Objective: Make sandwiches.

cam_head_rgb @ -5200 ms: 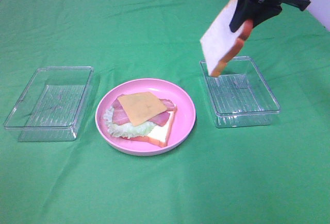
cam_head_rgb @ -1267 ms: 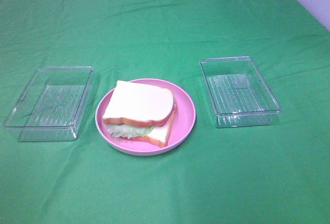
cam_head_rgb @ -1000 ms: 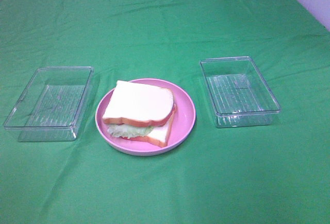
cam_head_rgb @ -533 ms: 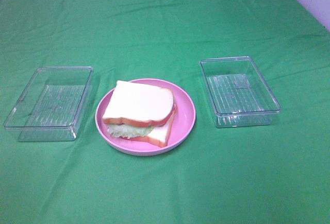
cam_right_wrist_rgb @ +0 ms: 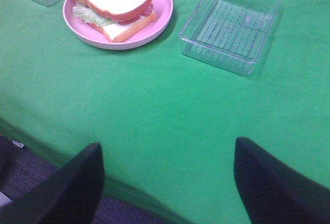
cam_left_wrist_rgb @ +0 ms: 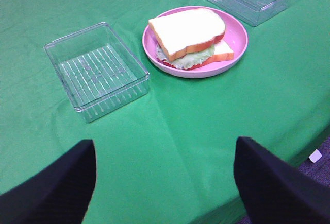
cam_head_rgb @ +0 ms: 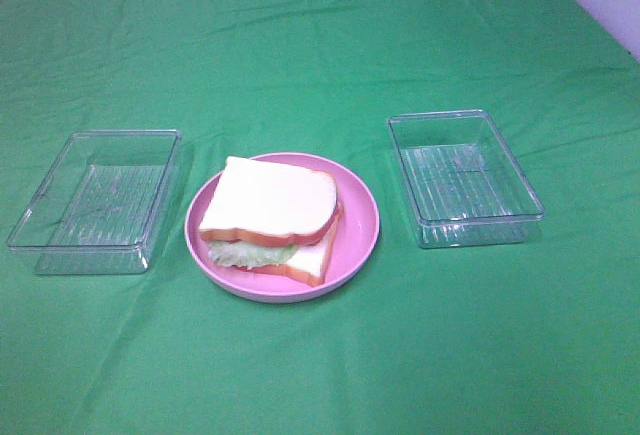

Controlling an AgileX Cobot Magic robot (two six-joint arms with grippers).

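Overhead view, centre of frame: I see the sandwich (cam_head_rgb: pixel 270 217) assembled on the pink plate (cam_head_rgb: pixel 362 225), top bread slice (cam_head_rgb: pixel 268 198) lying slightly askew over the bottom slice (cam_head_rgb: pixel 312 253), with lettuce (cam_head_rgb: pixel 245 252) frilling out at the lower left edge. The plate rests on the green cloth (cam_head_rgb: pixel 330 45). A clear plastic tray (cam_head_rgb: pixel 95 200) sits at the left of the frame, just beside the plate; a second clear tray (cam_head_rgb: pixel 464 176) sits at the right, a little farther from it. Neither arm enters this view. Wrist views: my left gripper (cam_left_wrist_rgb: pixel 165 180) has its dark fingers spread wide, holding nothing, well back from the plate. My right gripper (cam_right_wrist_rgb: pixel 167 183) is likewise spread and empty, near the table's edge.
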